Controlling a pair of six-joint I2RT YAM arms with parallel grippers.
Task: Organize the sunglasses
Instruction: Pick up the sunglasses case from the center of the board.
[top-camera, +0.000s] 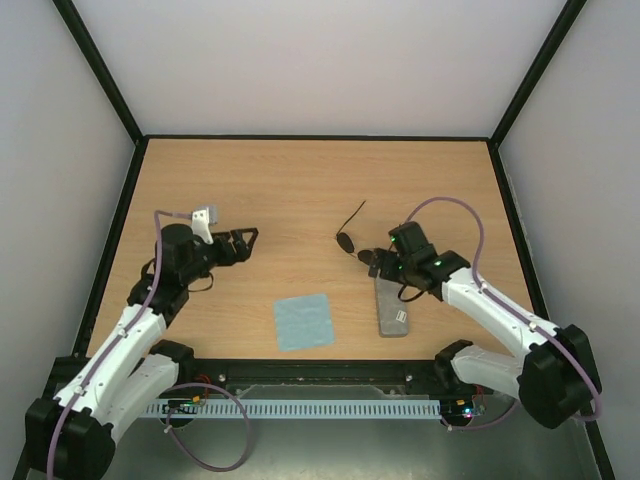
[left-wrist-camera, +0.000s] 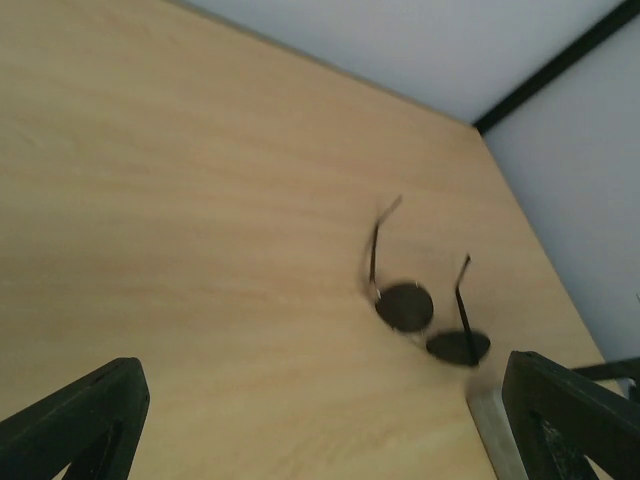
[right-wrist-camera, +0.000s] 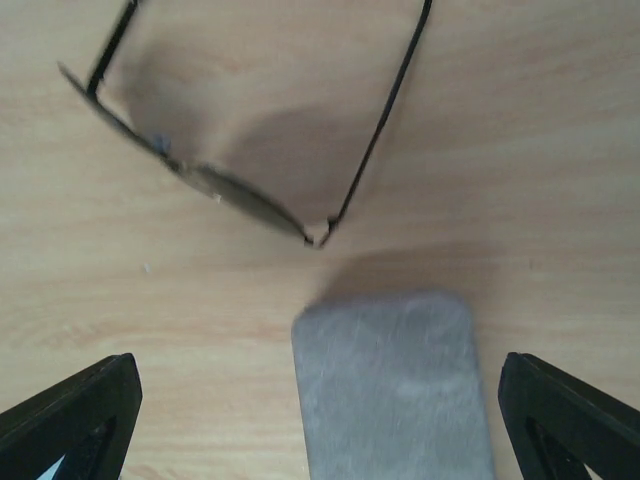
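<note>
The sunglasses (top-camera: 346, 241) lie unfolded on the wooden table right of centre, with one temple arm pointing to the back. They show in the left wrist view (left-wrist-camera: 405, 305) and in the right wrist view (right-wrist-camera: 240, 195), lenses resting on the wood. My right gripper (top-camera: 383, 263) is open and hovers over the far end of the closed grey case (top-camera: 392, 306), just short of the glasses; the case fills about the right half of the space between its fingers (right-wrist-camera: 390, 385). My left gripper (top-camera: 247, 238) is open and empty, well left of the glasses.
A light blue square cloth (top-camera: 303, 321) lies flat near the table's front edge, left of the case. Black frame posts and white walls bound the table on three sides. A corner of the case shows in the left wrist view (left-wrist-camera: 490, 425).
</note>
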